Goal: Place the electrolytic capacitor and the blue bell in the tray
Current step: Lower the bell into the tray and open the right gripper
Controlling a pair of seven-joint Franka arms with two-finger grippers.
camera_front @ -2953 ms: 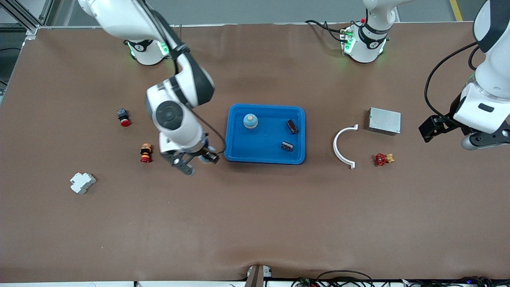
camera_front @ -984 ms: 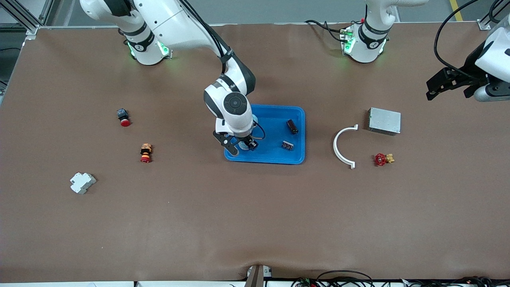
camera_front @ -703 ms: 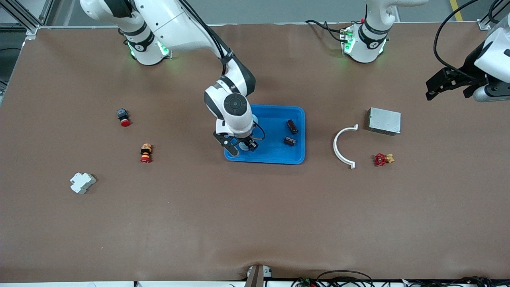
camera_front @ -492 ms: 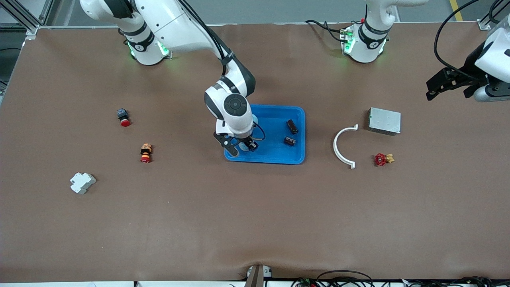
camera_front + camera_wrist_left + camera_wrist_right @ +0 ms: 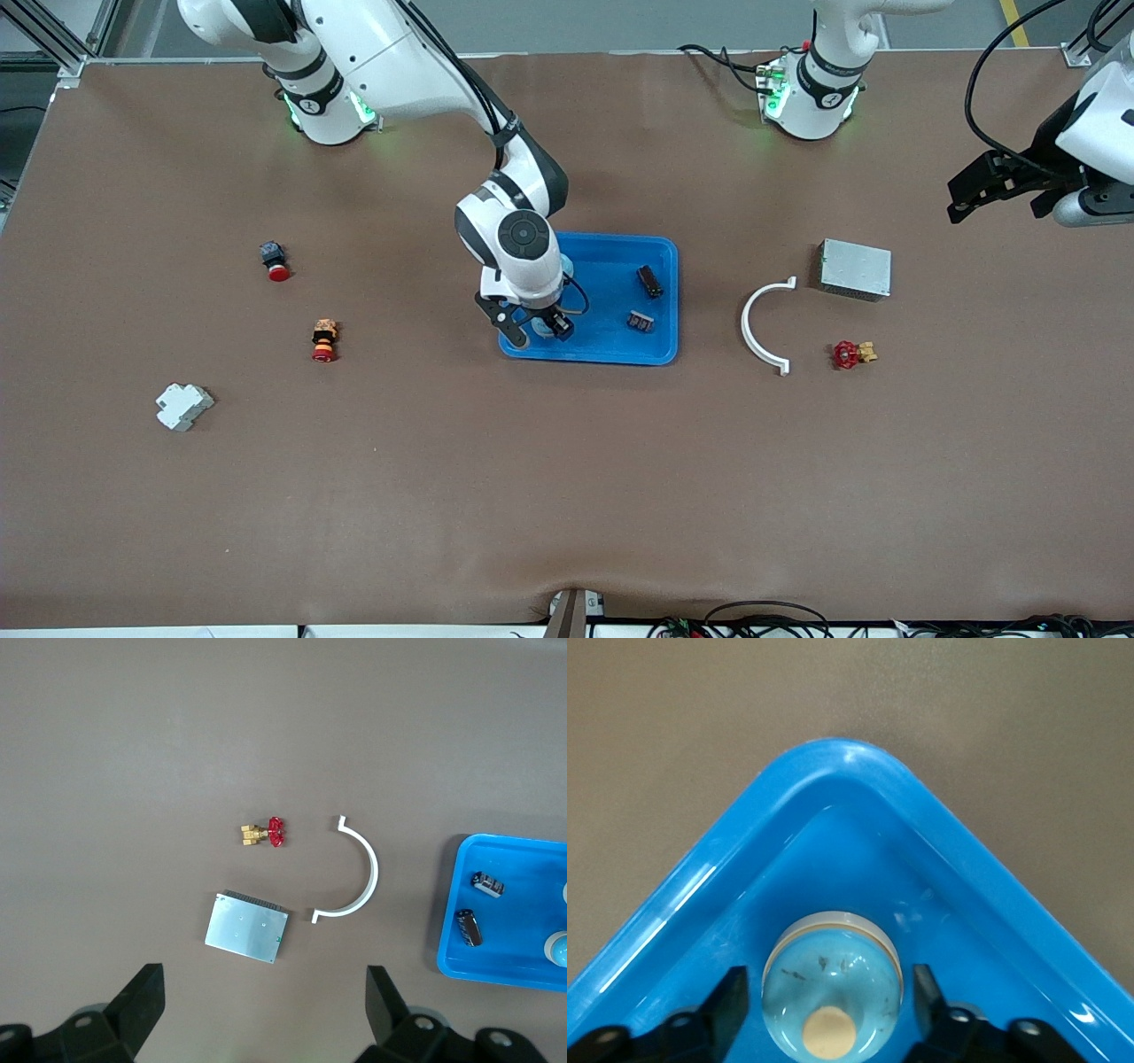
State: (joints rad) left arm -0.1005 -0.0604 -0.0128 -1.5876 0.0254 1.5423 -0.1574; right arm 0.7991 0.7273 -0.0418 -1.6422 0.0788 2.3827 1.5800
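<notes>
right tool (image 5: 828,992) sits low in the shallow bright blue plastic tray (image 5: 611,354), fingers apart either side of the round blue bell (image 5: 831,979). small dark cylindrical capacitor (image 5: 650,282) lies in tray. left tool (image 5: 261,1005) open, waiting above the desk (image 5: 567,487).

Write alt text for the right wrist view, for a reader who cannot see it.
A pale blue bell with a tan knob sits in a corner of the bright blue tray, between the open fingers of the right hand. Bare brown table surrounds the tray's rim.
</notes>
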